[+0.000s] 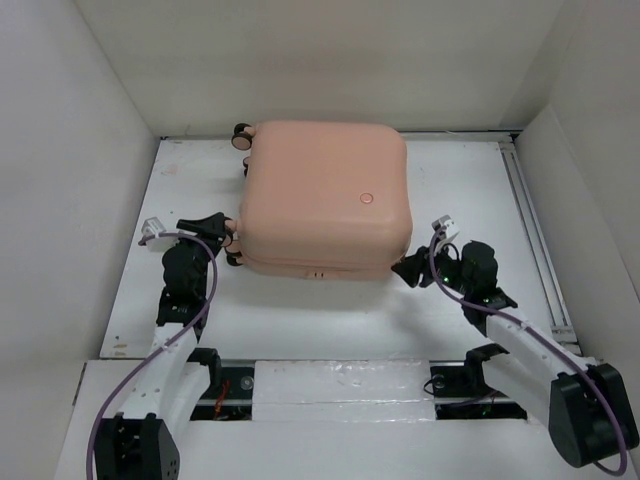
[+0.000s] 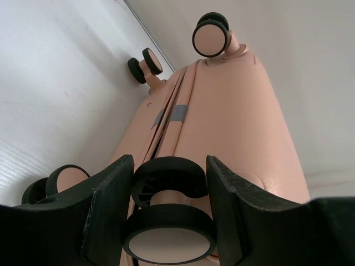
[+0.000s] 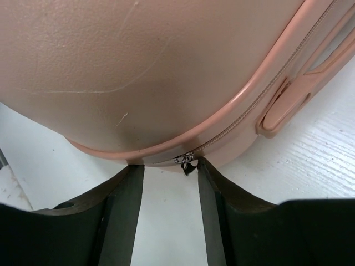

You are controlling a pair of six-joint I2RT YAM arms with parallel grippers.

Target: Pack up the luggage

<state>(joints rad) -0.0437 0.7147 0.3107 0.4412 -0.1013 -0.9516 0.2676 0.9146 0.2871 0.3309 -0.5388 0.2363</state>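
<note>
The peach-pink luggage (image 1: 325, 195) lies flat and closed in the middle of the white table. My left gripper (image 1: 225, 235) is at its near left corner. In the left wrist view the left gripper (image 2: 170, 160) is shut on a black-rimmed caster wheel (image 2: 169, 235), with both fingers against the wheel's sides. My right gripper (image 1: 405, 268) is at the near right corner. There the right gripper (image 3: 169, 166) stands open against the shell (image 3: 138, 66). The small metal zipper pull (image 3: 187, 163) hangs just beside its right fingertip, free of both fingers.
White enclosure walls stand close on the left, back and right. A metal rail (image 1: 530, 230) runs along the table's right side. Two other caster wheels (image 2: 209, 36) stick out at the luggage's far left end. A recessed handle (image 3: 283, 108) sits on its side.
</note>
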